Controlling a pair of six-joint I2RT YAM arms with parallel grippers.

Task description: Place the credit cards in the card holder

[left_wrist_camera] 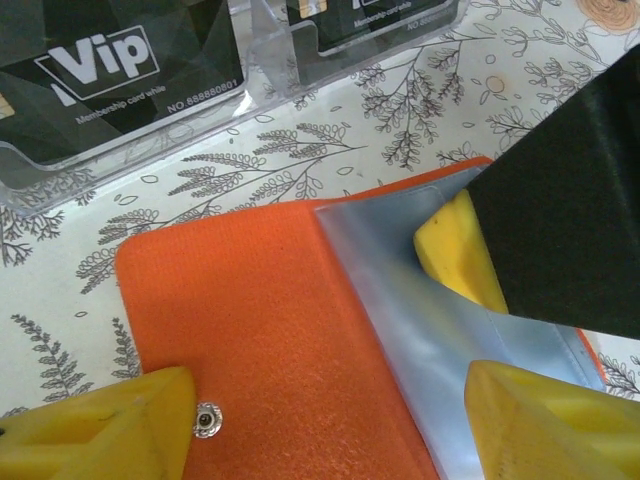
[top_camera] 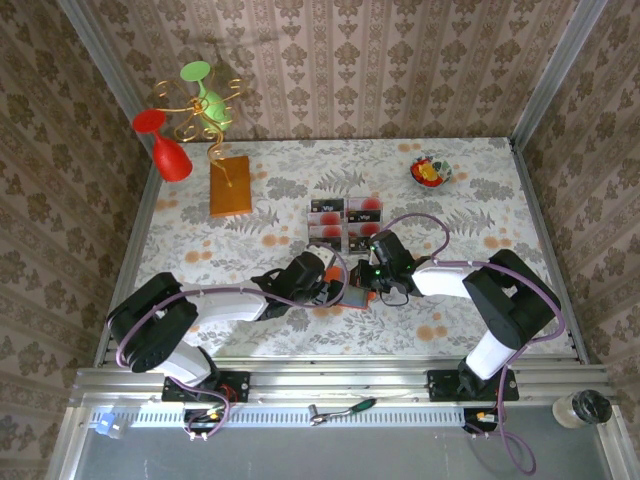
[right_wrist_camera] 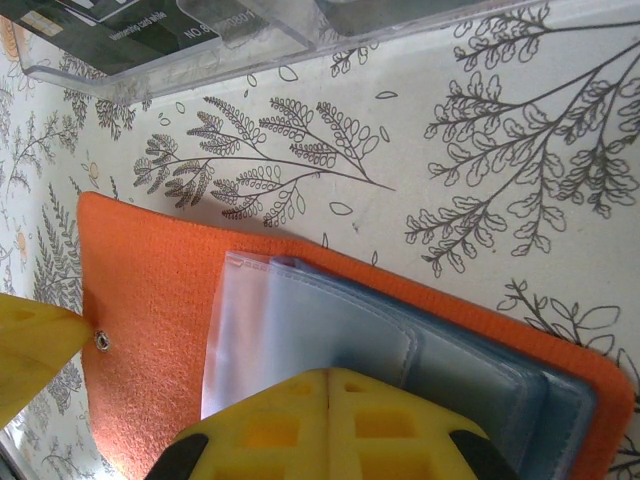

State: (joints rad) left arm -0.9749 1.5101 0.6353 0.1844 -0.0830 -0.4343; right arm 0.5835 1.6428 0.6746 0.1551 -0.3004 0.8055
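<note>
Top view: card holder (top_camera: pixel 355 298) lies open on the floral table (top_camera: pixel 480 330), near centre, at 6 o'clock from the clear tray (top_camera: pixel 345 205); credit cards (top_camera: pixel 345 222) sit in that tray, red and black faces up, none in the holder's sleeves as far as can be seen.

Left gripper (top_camera: pixel 335 285) comes in from 8 o'clock, right gripper (top_camera: pixel 372 282) from 3 o'clock; both meet over the holder.

Left wrist view: left gripper (left_wrist_camera: pixel 325 425) has its fingers (left_wrist_camera: pixel 100 430) spread wide across the holder (left_wrist_camera: pixel 260 330); one pad just beside the metal snap (left_wrist_camera: pixel 206 420), the other over the grey-blue sleeves; contact unclear. A black card (left_wrist_camera: pixel 110 80) marked "Vip" stands in the tray (left_wrist_camera: pixel 130 165) at 11 o'clock. The right arm's yellow pad rests on the sleeves at 3 o'clock.

Right wrist view: right gripper (right_wrist_camera: pixel 330 420) has both pads pressed together, no gap, over the sleeves of the holder (right_wrist_camera: pixel 150 290); cannot tell if a sleeve leaf is pinched between them; snap (right_wrist_camera: pixel 100 340) at 9 o'clock, tray (right_wrist_camera: pixel 200 75) and cards (right_wrist_camera: pixel 120 30) at 11 o'clock.

Top view extras: orange-brown block (top_camera: pixel 230 185) at 10 o'clock of the tray; small bowl (top_camera: pixel 431 171) at 2 o'clock.
</note>
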